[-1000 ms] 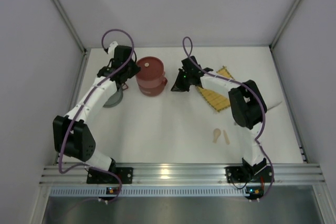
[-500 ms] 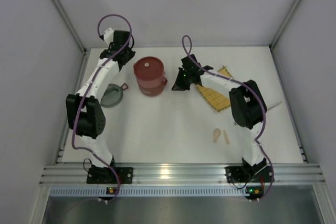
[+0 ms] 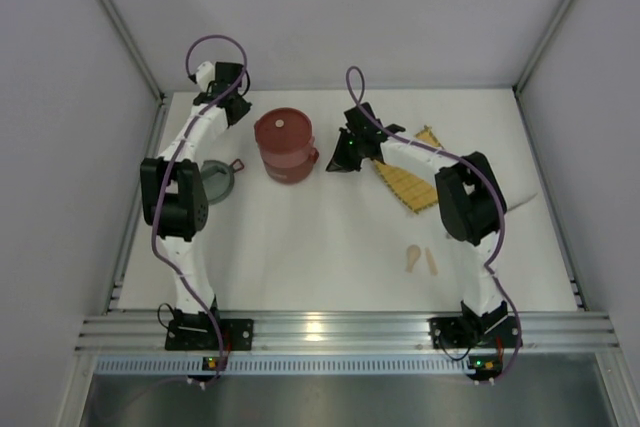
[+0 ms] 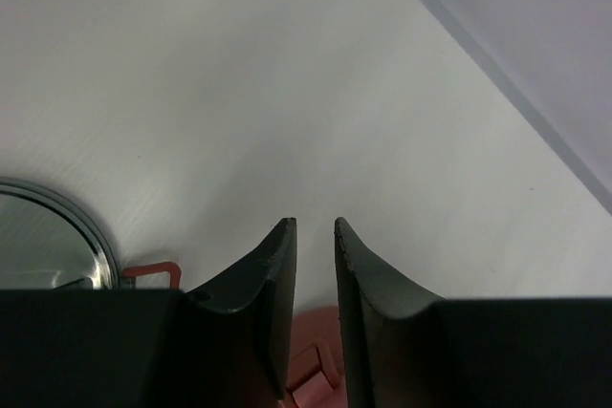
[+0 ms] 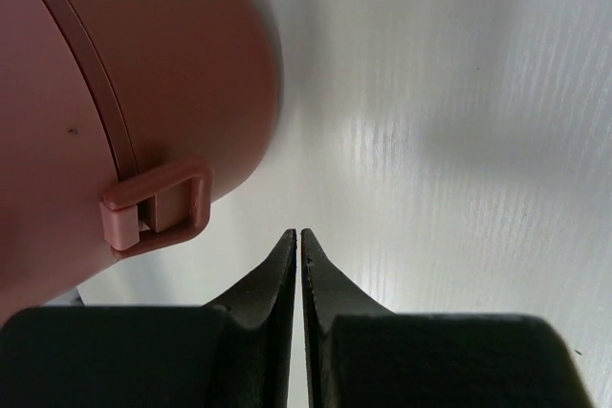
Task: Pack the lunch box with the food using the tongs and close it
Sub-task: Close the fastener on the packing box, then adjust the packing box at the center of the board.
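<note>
Dark-red lunch box [image 5: 124,93] just left of closed right jaws, apart.

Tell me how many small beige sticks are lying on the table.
2. One beige stick, round-ended, lies toward the near edge, right of centre; the second stick, slimmer, lies just to its right. Others may be hidden.

In the left wrist view, the round shiny steel piece with a red handle [image 4: 43,241] is cut off by the left edge and by the left gripper [image 4: 315,225]; lid or bowl cannot be told. The dark-red round lunch box [image 4: 314,375] is glimpsed only between the fingers. From above, the square yellow woven mat [image 3: 408,187] is partly covered by the right arm [image 3: 415,155].
</note>
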